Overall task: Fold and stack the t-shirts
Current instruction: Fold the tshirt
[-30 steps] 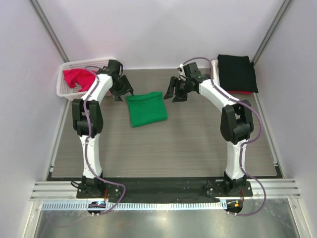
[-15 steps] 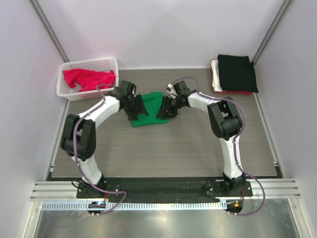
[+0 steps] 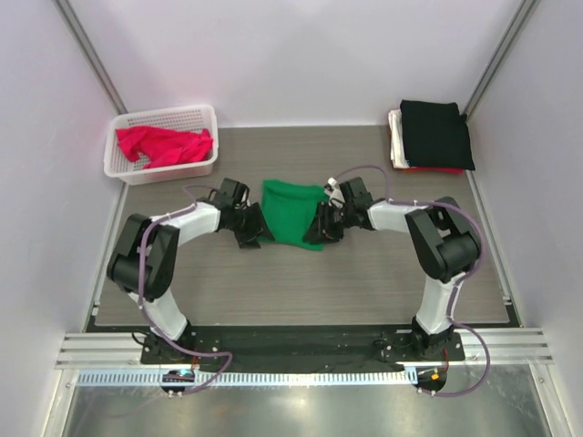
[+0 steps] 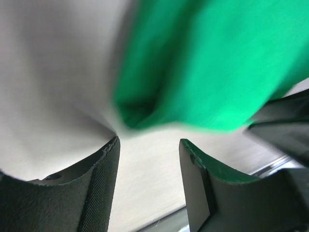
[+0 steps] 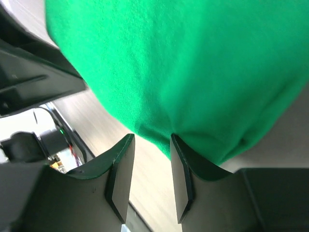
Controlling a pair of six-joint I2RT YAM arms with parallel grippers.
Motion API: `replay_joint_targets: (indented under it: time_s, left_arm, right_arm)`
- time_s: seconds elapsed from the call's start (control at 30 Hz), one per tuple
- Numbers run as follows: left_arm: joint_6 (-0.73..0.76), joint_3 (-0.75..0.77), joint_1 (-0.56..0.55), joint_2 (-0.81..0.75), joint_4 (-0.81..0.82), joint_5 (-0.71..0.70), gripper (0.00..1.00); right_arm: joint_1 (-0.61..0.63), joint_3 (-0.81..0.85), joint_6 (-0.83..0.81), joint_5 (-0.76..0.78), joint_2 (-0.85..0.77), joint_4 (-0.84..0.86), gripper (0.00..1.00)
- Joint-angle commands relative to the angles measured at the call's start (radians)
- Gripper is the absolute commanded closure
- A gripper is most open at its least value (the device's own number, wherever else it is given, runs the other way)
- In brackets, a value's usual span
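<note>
The bright green t-shirt (image 3: 291, 209) lies folded in the middle of the table. My left gripper (image 3: 258, 232) is low at its near-left corner and my right gripper (image 3: 314, 235) at its near-right corner. In the left wrist view the left gripper (image 4: 149, 141) is open, and the green cloth (image 4: 207, 63) lies just past its tips. In the right wrist view the right gripper (image 5: 151, 136) is open, with the cloth's edge (image 5: 193, 63) at its tips and bare table between the jaws. The red-pink t-shirt (image 3: 164, 146) lies in the basket. The black t-shirt (image 3: 435, 132) tops a stack.
The white lattice basket (image 3: 164, 114) stands at the back left. The stack at the back right has a white shirt (image 3: 395, 137) and a red one (image 3: 437, 170) under the black. Walls close in the table on three sides.
Both grippers have come down from the back of the table to the green shirt's near corners. The shirt now lies a little nearer and to the right, and looks narrower.
</note>
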Motion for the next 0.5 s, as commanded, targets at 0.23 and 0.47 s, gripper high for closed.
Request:
replay_joint_targets:
  time_s: [0.23,0.47]
  left_arm:
    - [-0.047,-0.097,-0.234,-0.520,-0.350,-0.125,0.45]
    - [-0.063,-0.045,-0.261,-0.484,-0.186,-0.079,0.49]
  right_arm:
    - [0.025,-0.273,-0.113,0.283,-0.375,-0.375,0.53]
    - [0.023,-0.091,-0.100,0.246,-0.537,-0.517,0.46]
